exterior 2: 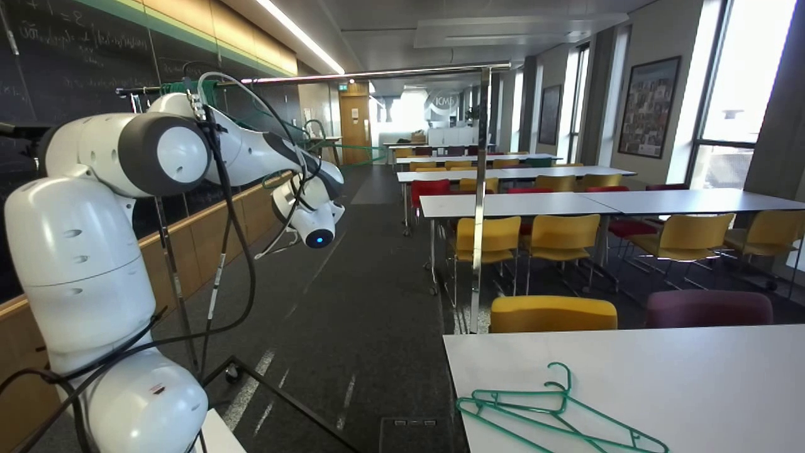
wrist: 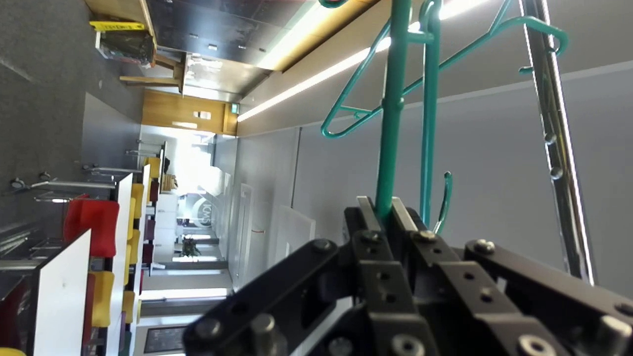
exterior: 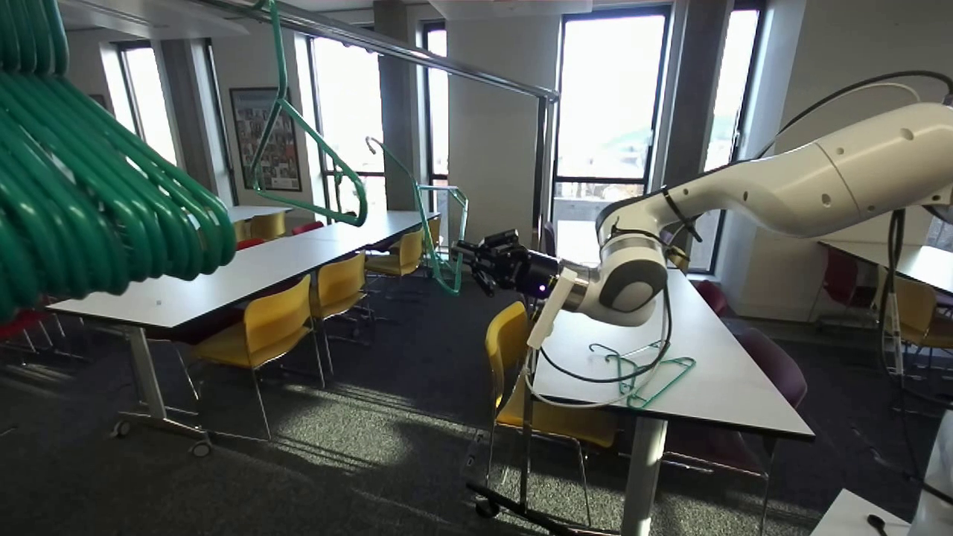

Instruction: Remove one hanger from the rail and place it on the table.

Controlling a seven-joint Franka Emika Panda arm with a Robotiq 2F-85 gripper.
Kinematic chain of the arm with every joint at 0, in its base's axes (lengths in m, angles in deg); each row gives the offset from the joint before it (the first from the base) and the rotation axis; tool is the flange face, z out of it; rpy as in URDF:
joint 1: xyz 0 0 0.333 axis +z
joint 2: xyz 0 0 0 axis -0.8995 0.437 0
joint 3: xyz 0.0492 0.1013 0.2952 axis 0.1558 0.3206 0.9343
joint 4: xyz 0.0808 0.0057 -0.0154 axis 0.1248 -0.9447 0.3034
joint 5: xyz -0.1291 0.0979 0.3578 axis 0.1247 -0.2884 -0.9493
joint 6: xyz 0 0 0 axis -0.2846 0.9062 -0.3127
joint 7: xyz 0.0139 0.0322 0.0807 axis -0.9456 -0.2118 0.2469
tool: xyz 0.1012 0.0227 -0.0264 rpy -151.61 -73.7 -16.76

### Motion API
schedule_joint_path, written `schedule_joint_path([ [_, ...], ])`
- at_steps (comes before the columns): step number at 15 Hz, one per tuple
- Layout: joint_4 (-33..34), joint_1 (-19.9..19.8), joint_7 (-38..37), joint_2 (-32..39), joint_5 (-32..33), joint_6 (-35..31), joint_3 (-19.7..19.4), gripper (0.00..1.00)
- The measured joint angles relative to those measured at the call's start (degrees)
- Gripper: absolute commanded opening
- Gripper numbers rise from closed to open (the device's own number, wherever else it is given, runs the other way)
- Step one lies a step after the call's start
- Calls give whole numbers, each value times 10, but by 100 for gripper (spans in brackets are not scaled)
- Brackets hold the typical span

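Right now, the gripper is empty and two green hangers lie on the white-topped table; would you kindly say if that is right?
Not quite: the wrist view shows the gripper shut on a green clothes hanger. Two green hangers do lie on the white-topped table.

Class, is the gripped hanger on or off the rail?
Off: the hanger has its hook free in air, apart from the rail.

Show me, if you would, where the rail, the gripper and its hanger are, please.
Rail (exterior: 447,62): in an exterior view, partway along the bar.
Gripper (wrist: 383,205): in the wrist view, midway between its fingertips.
Hanger (wrist: 390,133): in the wrist view, on the gripped bar.
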Motion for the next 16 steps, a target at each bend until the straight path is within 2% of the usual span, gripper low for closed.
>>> schedule_joint_path([
  [3,-75,1,57,-52,-39,9,1,2],
  [5,-115,1,89,-85,-55,-16,5,2],
  [8,-160,0,126,-138,-52,-117,12,2],
  [12,-202,-12,139,-216,-21,-266,17,2],
  [14,-218,-23,129,-256,25,-343,22,2],
  [16,-228,-30,87,-293,104,-420,29,2],
])
